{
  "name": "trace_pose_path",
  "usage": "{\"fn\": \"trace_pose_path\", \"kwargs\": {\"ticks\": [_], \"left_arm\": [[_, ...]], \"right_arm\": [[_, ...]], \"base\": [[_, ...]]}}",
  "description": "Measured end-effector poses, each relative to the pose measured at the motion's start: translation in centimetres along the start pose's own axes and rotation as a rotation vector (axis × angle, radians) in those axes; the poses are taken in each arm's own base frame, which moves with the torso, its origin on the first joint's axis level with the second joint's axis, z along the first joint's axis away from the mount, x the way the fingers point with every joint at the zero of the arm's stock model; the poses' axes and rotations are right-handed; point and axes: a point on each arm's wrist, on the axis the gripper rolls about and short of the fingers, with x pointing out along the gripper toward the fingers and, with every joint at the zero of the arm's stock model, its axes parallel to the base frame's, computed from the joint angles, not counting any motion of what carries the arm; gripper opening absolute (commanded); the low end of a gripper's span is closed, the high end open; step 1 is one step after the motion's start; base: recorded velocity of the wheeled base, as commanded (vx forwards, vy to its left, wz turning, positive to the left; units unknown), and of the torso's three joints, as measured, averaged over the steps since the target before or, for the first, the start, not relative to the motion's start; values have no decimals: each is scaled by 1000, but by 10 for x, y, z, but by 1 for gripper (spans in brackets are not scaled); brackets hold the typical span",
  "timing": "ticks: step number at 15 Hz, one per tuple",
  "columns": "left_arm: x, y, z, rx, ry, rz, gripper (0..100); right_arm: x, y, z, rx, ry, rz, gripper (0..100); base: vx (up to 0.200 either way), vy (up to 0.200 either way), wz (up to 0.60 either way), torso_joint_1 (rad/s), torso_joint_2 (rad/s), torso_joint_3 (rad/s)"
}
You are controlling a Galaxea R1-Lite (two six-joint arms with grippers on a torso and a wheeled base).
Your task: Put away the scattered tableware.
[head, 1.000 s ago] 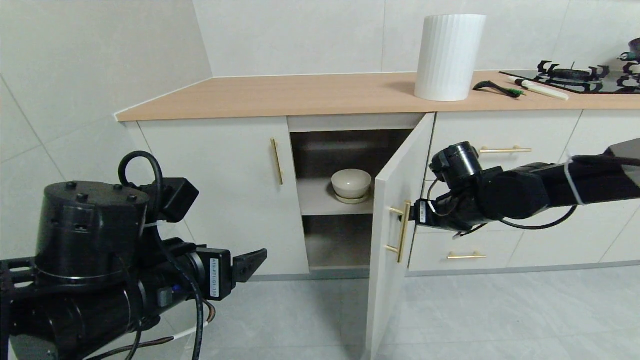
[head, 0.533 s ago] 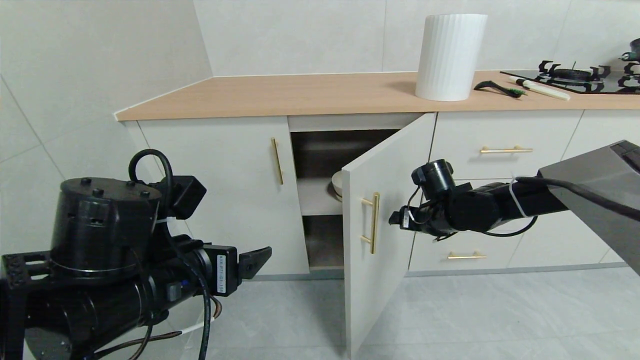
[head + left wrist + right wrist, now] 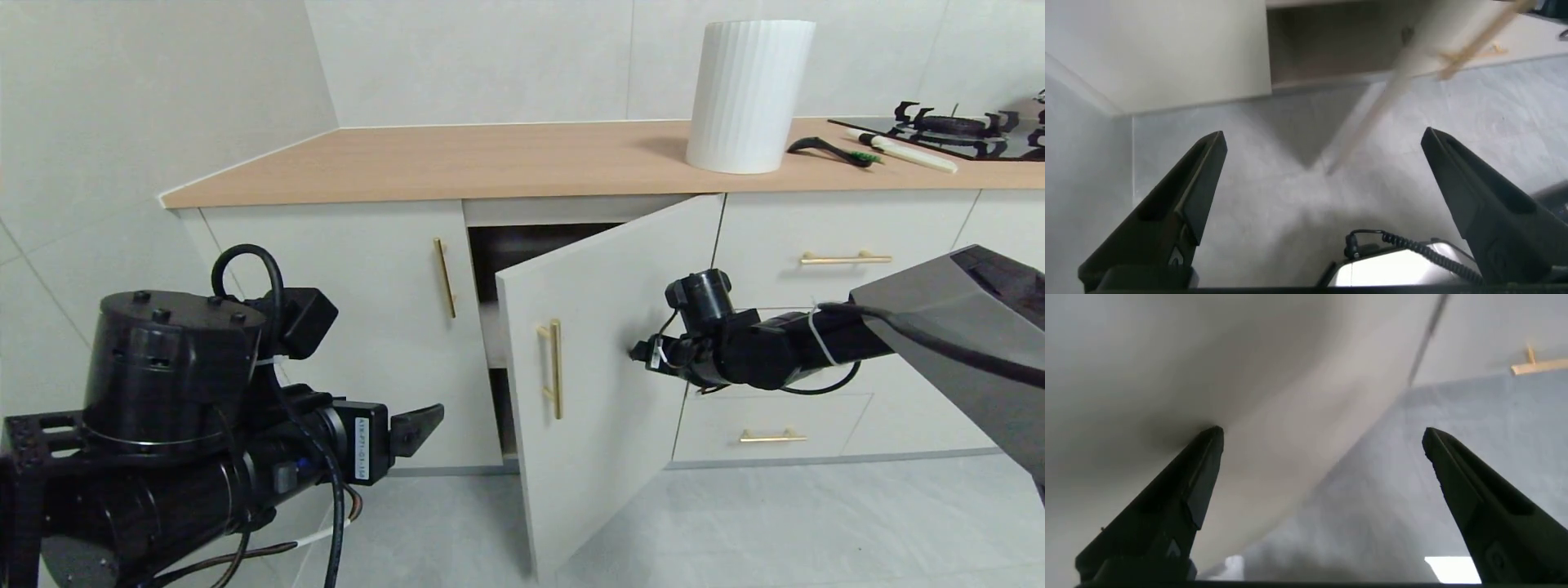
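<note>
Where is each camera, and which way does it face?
Head view: on the head, facing forward-down at the cabinet door; left tool, right tool show.
Left wrist view: on left wrist, facing floor and door; open fingers show.
Right wrist view: on right wrist, facing door closely; open fingers show.
All share the door.

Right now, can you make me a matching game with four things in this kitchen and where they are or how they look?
Things:
1. white ribbed jar
2. cupboard door
3. door handle
4. right hand

Descriptions:
A. gold
B. open, at the door's front
C. on the wooden counter
D. partly open

Pairs: 1-C, 2-D, 3-A, 4-B
</note>
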Motion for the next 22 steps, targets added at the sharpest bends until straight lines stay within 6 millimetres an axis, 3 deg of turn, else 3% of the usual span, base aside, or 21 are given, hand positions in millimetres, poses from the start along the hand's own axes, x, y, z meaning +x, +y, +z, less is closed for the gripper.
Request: {"fn": "trace_pose_path", "kwargs": {"ticks": [2,6,16,19,22], "left_arm": [[0,0,0,-1,-1,1,100],[0,0,1,-2,-3,0,100],[0,0,1,-4,-3,2,100],[-1,0,1,-4,-6,2,100],[-10,2,5,-14,-39,-2,100]], "right_arm": [[6,5,-1,46,-26,14,100],[20,15,10,152,-147,-39,100],[38,7,26,212,-232,-110,100],[30,3,29,222,-245,-120,100],[-15,4,37,220,-253,-112,100]], "base": [[200,0,0,2,7,2],[0,0,0,0,0,0],[0,0,0,0,0,0],[0,0,0,0,0,0],[0,0,0,0,0,0]]}}
